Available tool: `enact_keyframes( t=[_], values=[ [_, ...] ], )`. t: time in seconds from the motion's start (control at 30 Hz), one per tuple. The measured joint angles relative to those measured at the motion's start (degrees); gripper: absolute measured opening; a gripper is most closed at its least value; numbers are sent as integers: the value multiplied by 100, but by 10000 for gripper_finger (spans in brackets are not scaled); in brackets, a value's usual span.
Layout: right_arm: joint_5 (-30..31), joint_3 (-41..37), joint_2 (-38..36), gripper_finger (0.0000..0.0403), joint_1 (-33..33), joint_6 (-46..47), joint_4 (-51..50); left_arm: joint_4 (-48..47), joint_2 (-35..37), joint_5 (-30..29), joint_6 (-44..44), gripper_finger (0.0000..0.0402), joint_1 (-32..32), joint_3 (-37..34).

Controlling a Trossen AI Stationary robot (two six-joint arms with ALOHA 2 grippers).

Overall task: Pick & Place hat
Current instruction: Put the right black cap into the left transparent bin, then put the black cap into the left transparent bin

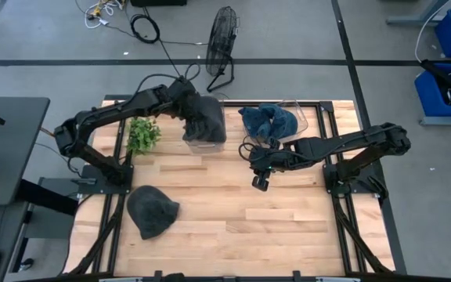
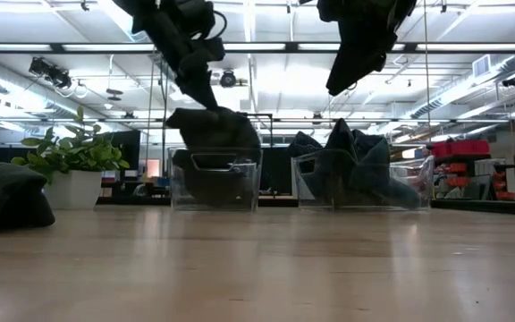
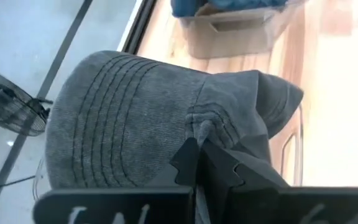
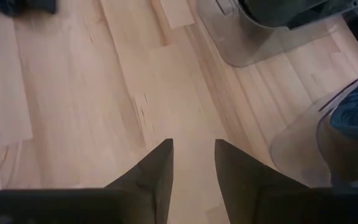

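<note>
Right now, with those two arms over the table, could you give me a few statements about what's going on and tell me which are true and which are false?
1. The left gripper is shut on a grey hat over a clear bin. True.
2. The right gripper is carrying a blue hat. False: it is open and empty above bare wood; the blue hat sits in the other clear bin.
3. A second grey hat lies on the table. True.
4. The potted plant stands between the two bins. False: it stands on the left arm's side of the bins.
</note>
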State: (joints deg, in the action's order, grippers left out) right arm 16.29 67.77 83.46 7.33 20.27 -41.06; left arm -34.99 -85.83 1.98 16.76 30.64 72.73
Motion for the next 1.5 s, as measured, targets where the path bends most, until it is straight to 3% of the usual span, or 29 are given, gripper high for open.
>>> enact_keyframes(
  t=[0.4,0.63,0.8,1.0,1.23,1.37,1.5],
  values=[
    [-2,0,0,123,0,-175,100,192,-718,61,333,11,172,2],
    [-2,0,0,123,2,-173,109,9,-993,-348,338,10,231,2],
    [-2,0,2,123,0,-173,127,10,-1018,-333,340,20,229,2],
    [23,0,2,123,0,-162,129,-30,-1018,-326,339,60,222,4],
    [26,0,2,123,0,-127,129,-75,-966,-528,338,134,136,4],
    [28,0,2,123,2,-127,140,-171,-686,-834,347,170,-48,4],
    [31,0,2,123,0,-127,179,-411,-191,-732,331,190,-294,4]
  ],
)
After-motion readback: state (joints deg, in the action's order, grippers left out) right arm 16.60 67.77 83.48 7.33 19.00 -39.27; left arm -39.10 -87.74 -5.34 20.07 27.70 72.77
